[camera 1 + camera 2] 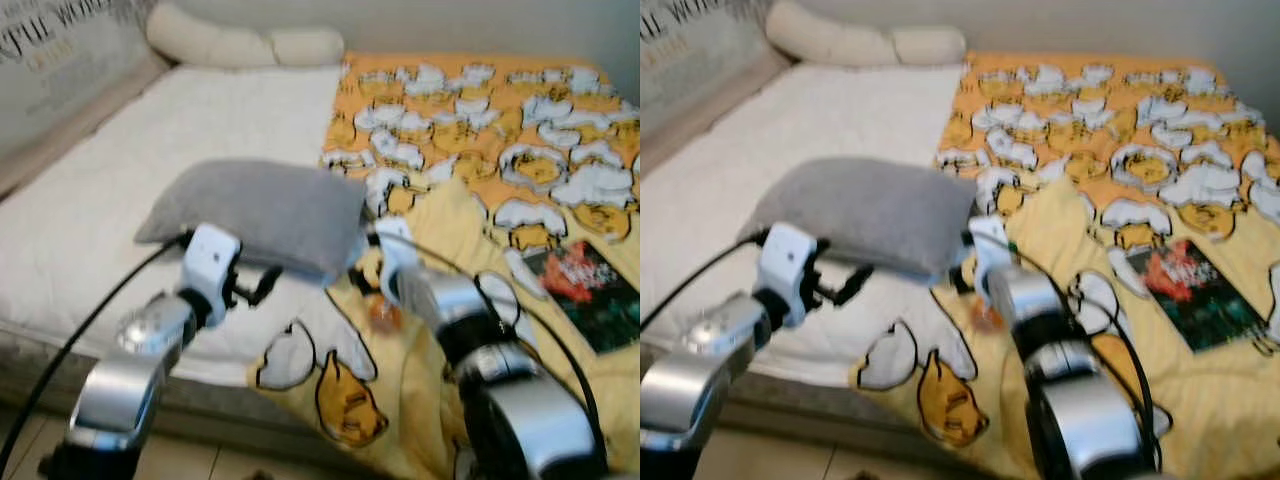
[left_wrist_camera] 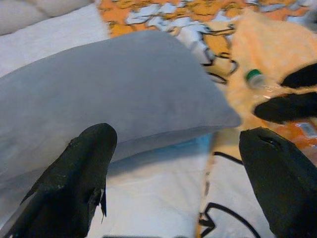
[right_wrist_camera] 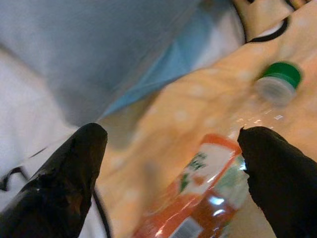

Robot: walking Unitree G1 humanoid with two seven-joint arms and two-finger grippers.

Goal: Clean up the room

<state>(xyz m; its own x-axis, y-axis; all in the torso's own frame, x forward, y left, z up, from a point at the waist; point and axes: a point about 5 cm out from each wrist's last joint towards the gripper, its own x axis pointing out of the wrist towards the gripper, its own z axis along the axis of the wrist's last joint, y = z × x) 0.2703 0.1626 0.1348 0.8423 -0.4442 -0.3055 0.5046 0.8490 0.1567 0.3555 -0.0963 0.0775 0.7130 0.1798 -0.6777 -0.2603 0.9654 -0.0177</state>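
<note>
Two claws: both reach out over the bed (image 1: pixel 120 190), one on each side of the gray pillow.
Left claw (image 2: pixel 173 173): its two black fingers are spread wide apart and hold nothing. It sits just in front of the pillow's near edge.
Right claw (image 3: pixel 168 173): its fingers are spread wide too, with nothing between them yet. It hangs right over the bottle, one finger to each side of it.
Gray pillow (image 1: pixel 255 212): soft and puffy, lying flat on the white part of the bed, with its right end at the edge of the blanket.
Bottle (image 3: pixel 208 193): a clear plastic one with a green cap and an orange label. It lies on its side on the blanket, just beside the pillow's corner (the picture is a bit blurry here).
Blanket (image 1: pixel 480 130): yellow and orange with lots of cartoon eggs. It covers the right side of the bed and hangs over the front edge.
Book (image 1: pixel 590 290): dark cover with red on it, lying flat on the blanket, well off to the right.
White pillow (image 1: pixel 245 42): long and cream colored, at the far end of the bed by the wall.
</note>
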